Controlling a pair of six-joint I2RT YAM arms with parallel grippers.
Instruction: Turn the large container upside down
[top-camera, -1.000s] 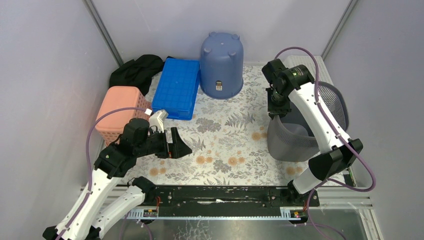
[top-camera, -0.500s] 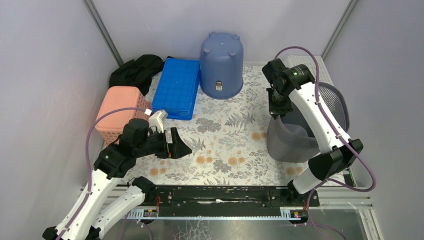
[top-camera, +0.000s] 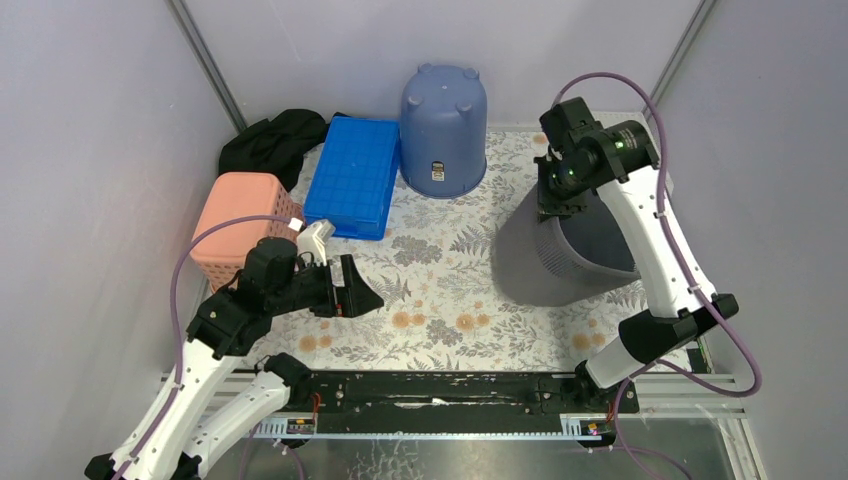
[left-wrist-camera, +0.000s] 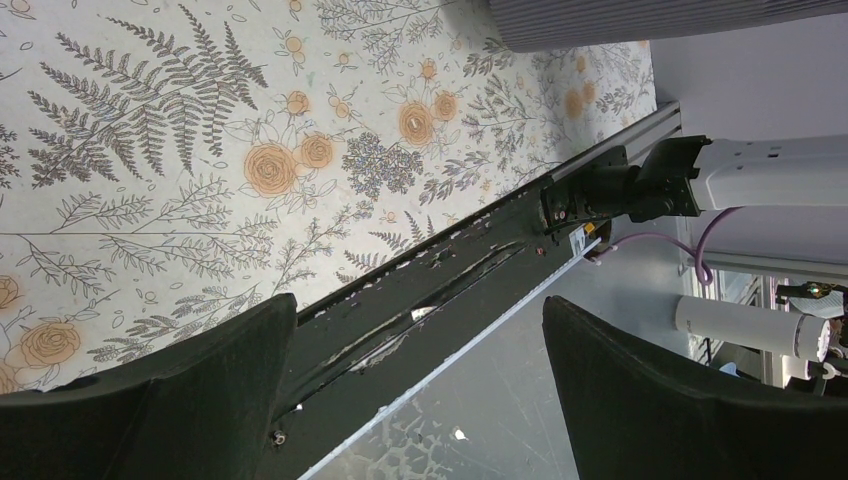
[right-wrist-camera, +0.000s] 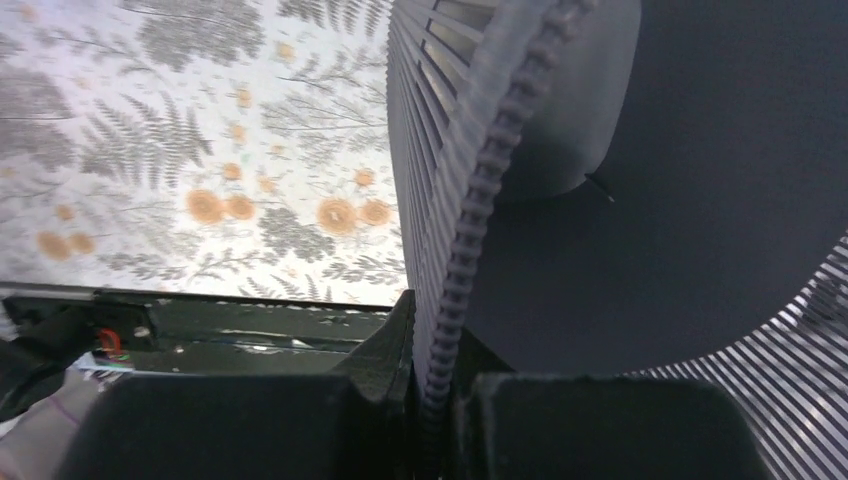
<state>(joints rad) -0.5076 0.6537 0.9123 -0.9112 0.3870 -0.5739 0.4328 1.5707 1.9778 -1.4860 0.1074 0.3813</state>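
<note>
Right, the right gripper (top-camera: 553, 205) is pinched tight on the bin (top-camera: 560, 265) at its rim (right-wrist-camera: 478, 190), one finger outside the slats and one inside. An edge grip makes sense, since the body looks too wide to span. The bin is on the right side of the mat (top-camera: 450, 310), tilted, lower edge apparently on the mat. It's not inverted yet. Gripping at the rim should give leverage to roll it over that edge. The left gripper (top-camera: 357, 288) hovers wide open and empty over the mat's left side, well apart from the bin, probably parked clear of the swing. Risk: the thin rim slips mid-flip.
</note>
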